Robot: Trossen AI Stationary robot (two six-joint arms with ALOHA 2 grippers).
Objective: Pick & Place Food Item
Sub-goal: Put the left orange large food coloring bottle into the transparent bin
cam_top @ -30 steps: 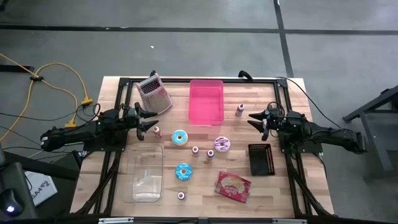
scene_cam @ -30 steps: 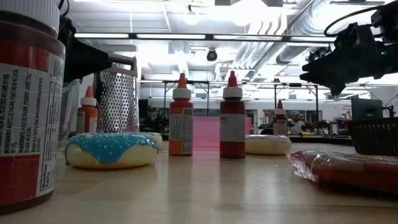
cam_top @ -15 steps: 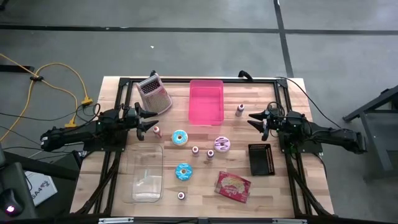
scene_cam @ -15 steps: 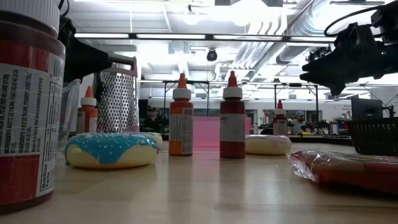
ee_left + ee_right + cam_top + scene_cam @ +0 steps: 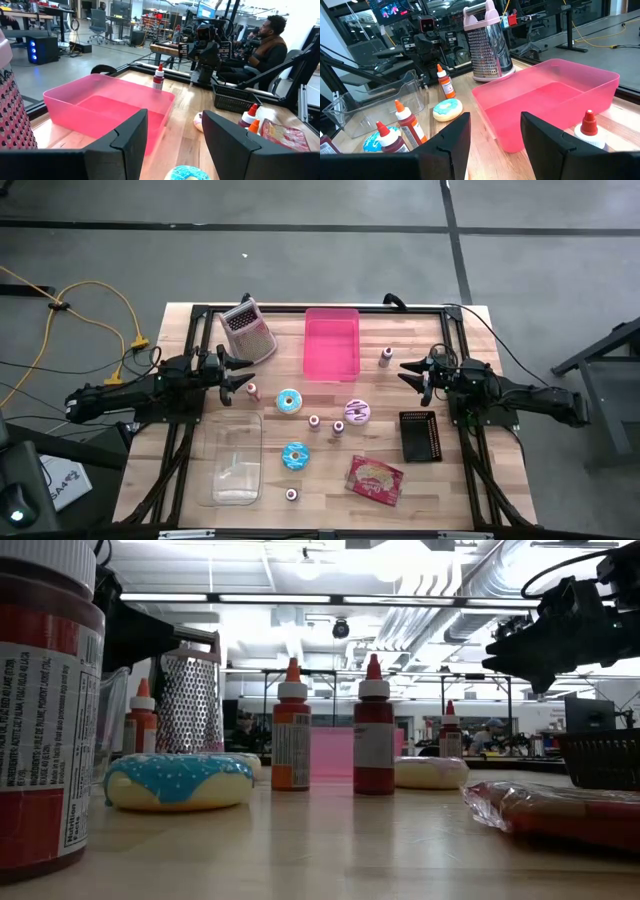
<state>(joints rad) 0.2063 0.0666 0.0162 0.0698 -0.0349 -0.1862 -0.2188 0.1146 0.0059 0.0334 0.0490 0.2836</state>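
Observation:
The food lies mid-table, each piece flat on the wood: a blue donut [image 5: 289,402], a second blue donut [image 5: 295,456], a pink-iced donut [image 5: 357,412] and a red wrapped pastry [image 5: 375,479]. My left gripper [image 5: 246,374] hovers level at the left side, open, with nothing between its fingers, and it points toward the pink bin [image 5: 107,107]. My right gripper [image 5: 405,373] hovers level at the right side, also open and holding nothing. In the right wrist view the first blue donut [image 5: 447,109] lies well beyond my right gripper [image 5: 495,137].
A pink bin [image 5: 331,343] and a metal grater [image 5: 247,330] stand at the far side. A clear container [image 5: 235,460] sits near left, a black basket [image 5: 418,436] at the right. Several small sauce bottles [image 5: 338,426] stand among the donuts. A person sits beyond the table.

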